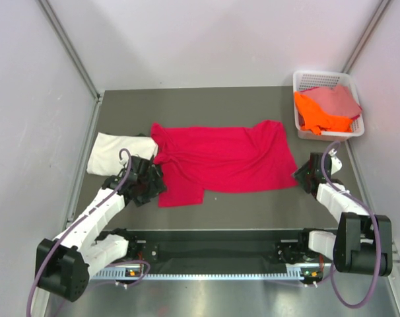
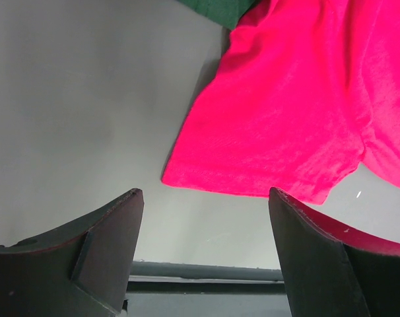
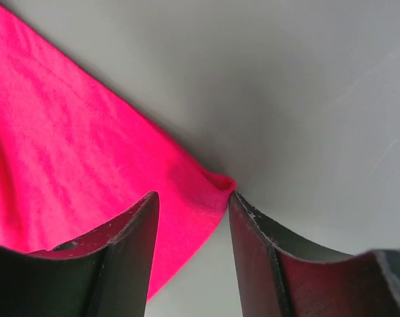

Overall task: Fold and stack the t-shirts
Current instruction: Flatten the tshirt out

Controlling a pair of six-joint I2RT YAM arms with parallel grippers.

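A crimson-red t-shirt (image 1: 220,162) lies spread flat across the middle of the dark table. A cream-white t-shirt (image 1: 114,153) lies folded just left of it. My left gripper (image 1: 152,190) sits at the red shirt's near-left corner (image 2: 286,119). In the left wrist view this gripper (image 2: 205,195) is open and empty, a little short of the hem. My right gripper (image 1: 301,176) is at the shirt's near-right corner. In the right wrist view its jaws (image 3: 192,198) stand partly apart around that corner (image 3: 213,188), and one fingertip (image 3: 234,198) touches the cloth.
A white lattice basket (image 1: 305,78) stands at the back right, holding an orange t-shirt (image 1: 319,113) and a dusty pink one (image 1: 335,99). Grey walls close in the table on the left, right and back. A metal rail (image 1: 213,271) runs along the near edge between the arm bases.
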